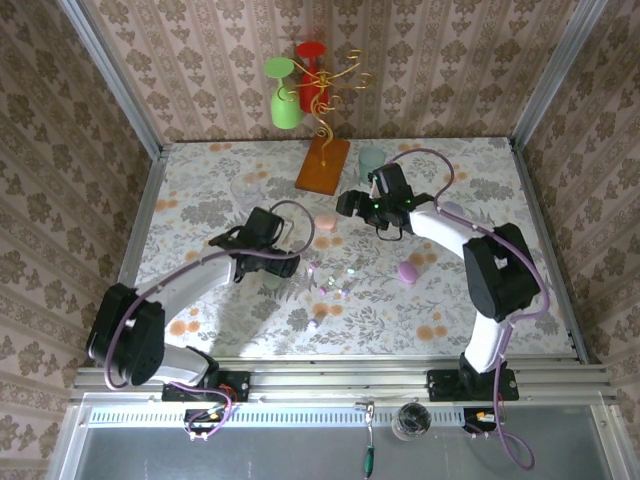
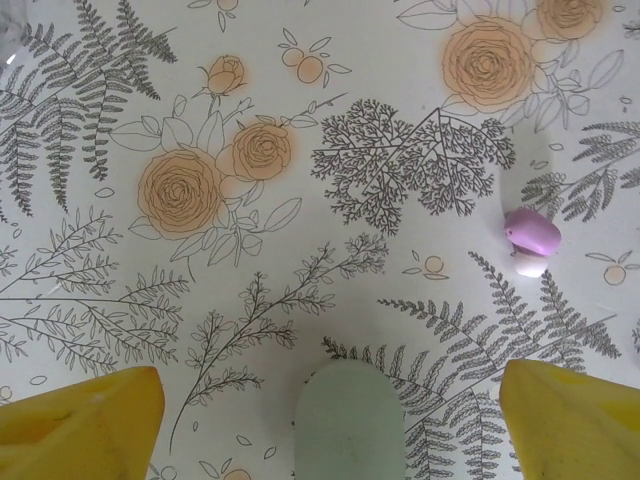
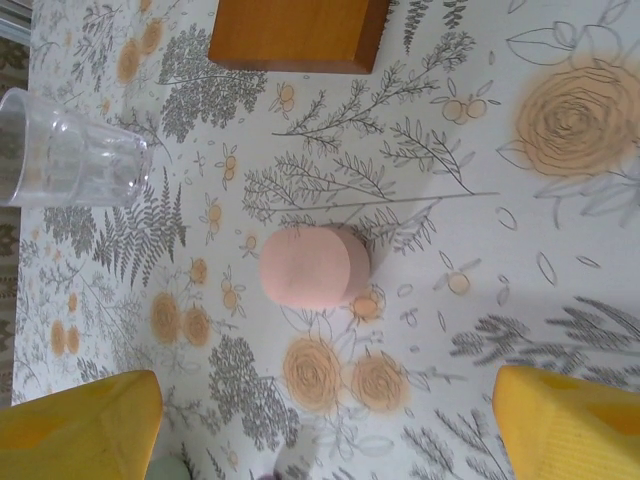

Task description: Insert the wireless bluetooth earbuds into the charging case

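Earbuds (image 1: 328, 284) lie loose on the floral table (image 1: 200, 190), a scatter of tiny pale specks near the middle, between the two arms. From the left wrist we make out one of them: a purple bud (image 2: 531, 230) with a white tip, off to the right of the fingers.

Left gripper (image 2: 325, 425): yellow fingers (image 2: 80, 425) spread wide. A green case (image 2: 350, 415) lies flat between them, with bare table on either side. Released, grasping nothing. From above, we see this arm reaching in from the left, and the case sits just left of the scattered buds.

Right gripper (image 3: 320, 425): fingers (image 3: 570, 420) likewise wide apart, released, nothing between them. A pink case (image 3: 305, 265) rests on the table ahead of the fingertips, well clear of both. Beyond it to the left stands a clear glass (image 3: 65, 160). Straight ahead is the wooden base (image 3: 298, 35) of a gold wire stand (image 1: 325, 95).

A purple case (image 1: 408, 272) sits alone near the right arm's elbow, apart from the buds. A green goblet (image 1: 285, 95) and a red goblet (image 1: 312, 70) hang from the stand. A pale green cup (image 1: 371, 162) stands just right of the base.
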